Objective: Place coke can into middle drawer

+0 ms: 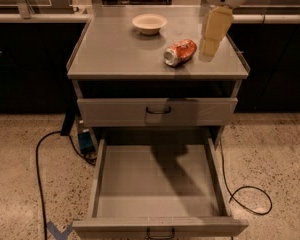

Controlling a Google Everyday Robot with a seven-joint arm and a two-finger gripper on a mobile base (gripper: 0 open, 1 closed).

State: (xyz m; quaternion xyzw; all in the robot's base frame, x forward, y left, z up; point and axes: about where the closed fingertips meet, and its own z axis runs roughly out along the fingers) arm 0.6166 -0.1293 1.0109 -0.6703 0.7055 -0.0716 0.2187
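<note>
The coke can lies on its side on the cabinet top, right of centre, silver end facing front-left. My gripper hangs down from the white arm at the top right, just right of the can and close to it, its tip well above the surface. The middle drawer is pulled fully out below, its grey floor bare, with the dark loop handle at the front edge.
A cream round bowl sits at the back of the cabinet top. The upper drawer front is closed. Black cables lie on the speckled floor on both sides, with a blue box at the left.
</note>
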